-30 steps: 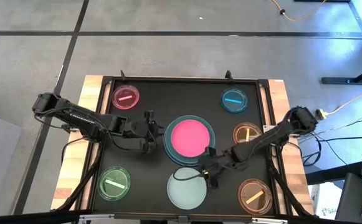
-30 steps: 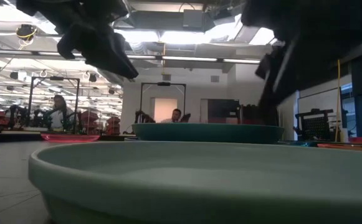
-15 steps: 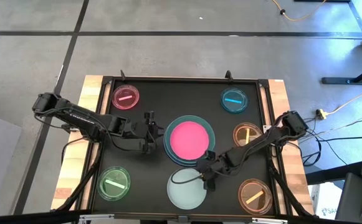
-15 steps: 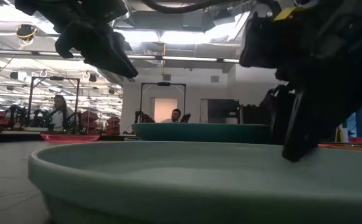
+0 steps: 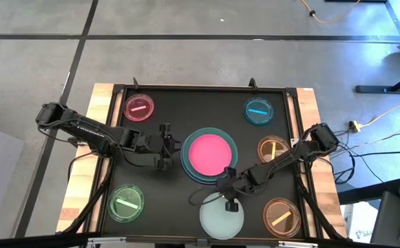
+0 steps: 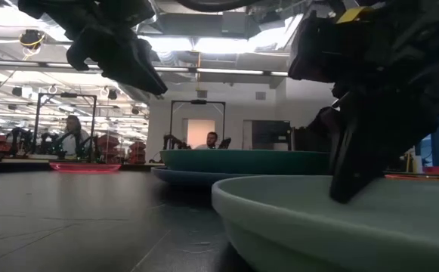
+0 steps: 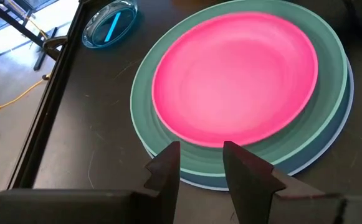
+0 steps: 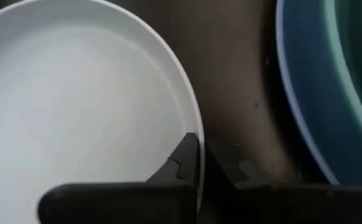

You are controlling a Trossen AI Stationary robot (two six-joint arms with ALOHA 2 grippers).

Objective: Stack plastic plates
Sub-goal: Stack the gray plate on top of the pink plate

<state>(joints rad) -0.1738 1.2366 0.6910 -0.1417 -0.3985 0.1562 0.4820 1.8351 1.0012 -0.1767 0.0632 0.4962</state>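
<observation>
Three large plates [image 5: 210,154] sit stacked at table centre. A fourth plate [image 5: 222,219] lies apart, before them, near the front edge. Small dishes [image 5: 139,107] ring the table's sides.

High overhead; low table-level; 2 wrist close-ups.

black table top [image 5: 158,193], yellow cable [image 5: 330,12], grey floor [image 5: 34,62]

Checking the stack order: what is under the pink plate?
The pink plate lies on a dark green plate, which lies on a blue-grey plate; only their rims show, the middles are covered.
</observation>
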